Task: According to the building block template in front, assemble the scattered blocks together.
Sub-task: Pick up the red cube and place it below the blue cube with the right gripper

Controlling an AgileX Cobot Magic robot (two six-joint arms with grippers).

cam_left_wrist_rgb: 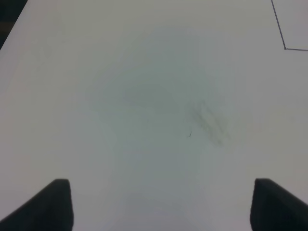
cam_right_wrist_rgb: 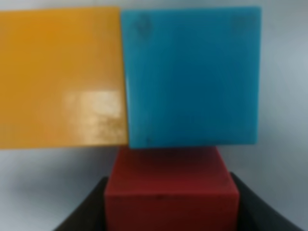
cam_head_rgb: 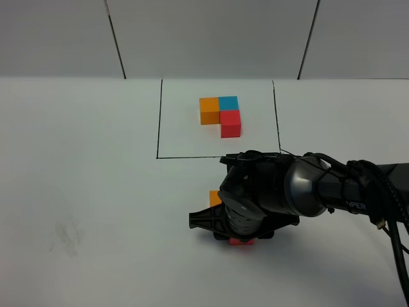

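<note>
The right claw [cam_right_wrist_rgb: 172,202] is clamped on the red cube [cam_right_wrist_rgb: 172,190], holding it just short of the blue cube [cam_right_wrist_rgb: 192,77] beside orange [cam_right_wrist_rgb: 60,77] to copy the template [cam_head_rgb: 220,115]; left claw [cam_left_wrist_rgb: 161,204] apart, idle

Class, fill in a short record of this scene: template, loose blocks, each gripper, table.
template: orange, blue and red cubes in an L, inside a black outline
loose blocks: orange block beside blue block, red block near the blue
right gripper: shut on red block
left gripper: open, holding nothing
table: white, faint smudge
</note>
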